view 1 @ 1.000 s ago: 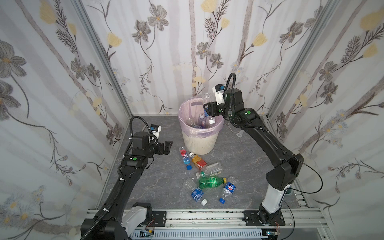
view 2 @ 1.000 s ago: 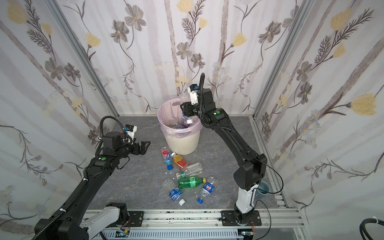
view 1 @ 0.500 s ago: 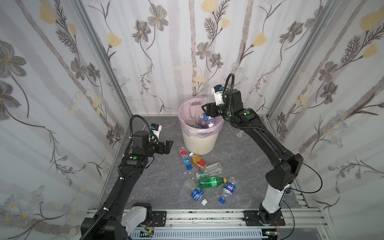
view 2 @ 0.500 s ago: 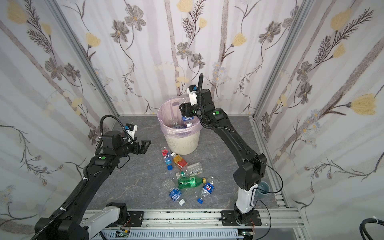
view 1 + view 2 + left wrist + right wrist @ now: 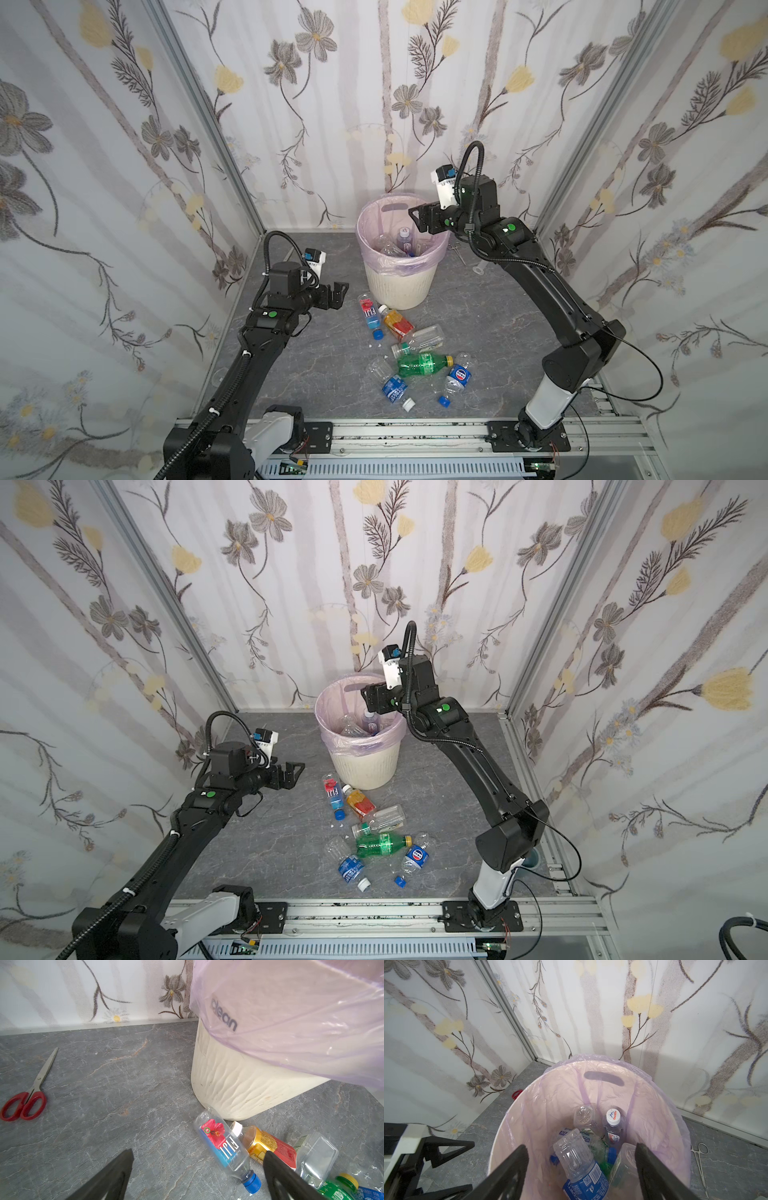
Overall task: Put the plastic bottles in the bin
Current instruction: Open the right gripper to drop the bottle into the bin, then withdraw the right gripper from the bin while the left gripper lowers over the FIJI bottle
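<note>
Release step: right gripper (image 5: 417, 219), jaws spread and empty, above the bin (image 5: 395, 286). Left gripper (image 5: 340, 293), jaws spread, should next lower onto the Fiji bottle (image 5: 370, 316).

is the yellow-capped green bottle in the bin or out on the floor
Out. The green bottle lies on its side on the grey floor among other bottles, apart from the bin.

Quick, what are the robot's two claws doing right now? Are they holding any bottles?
Left gripper: open, holding nothing.
Right gripper: open above the bin, holding nothing.
</note>
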Controlling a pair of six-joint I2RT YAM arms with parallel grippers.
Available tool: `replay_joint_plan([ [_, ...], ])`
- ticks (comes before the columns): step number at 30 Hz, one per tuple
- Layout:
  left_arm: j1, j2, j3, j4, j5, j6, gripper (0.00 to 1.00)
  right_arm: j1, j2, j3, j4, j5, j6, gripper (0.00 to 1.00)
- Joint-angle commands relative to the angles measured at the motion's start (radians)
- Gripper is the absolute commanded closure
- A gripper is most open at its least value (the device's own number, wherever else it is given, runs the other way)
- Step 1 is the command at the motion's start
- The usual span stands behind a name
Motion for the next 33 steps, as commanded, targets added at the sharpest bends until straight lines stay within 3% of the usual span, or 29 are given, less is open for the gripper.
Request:
replay_joint_plan([
  [1,-0.015,0.018,0.005,0.018,-0.001,-0.024,0.01,0.001,-0.088,-0.113,0.114,0.014,-0.043,0.17],
  [14,-0.118,0.098,0.011,0.028,-0.109,-0.121,0.04,-0.034,-0.612,-0.850,0.461,0.164,-0.118,0.02],
  [25,-0.205,0.225,0.003,0.053,-0.188,-0.279,0.07,-0.186,-0.889,-1.132,0.481,0.173,-0.053,0.00],
  [33,-0.282,0.336,0.025,0.099,-0.208,-0.405,0.10,-0.206,-0.928,-1.158,0.482,0.176,-0.052,0.00],
])
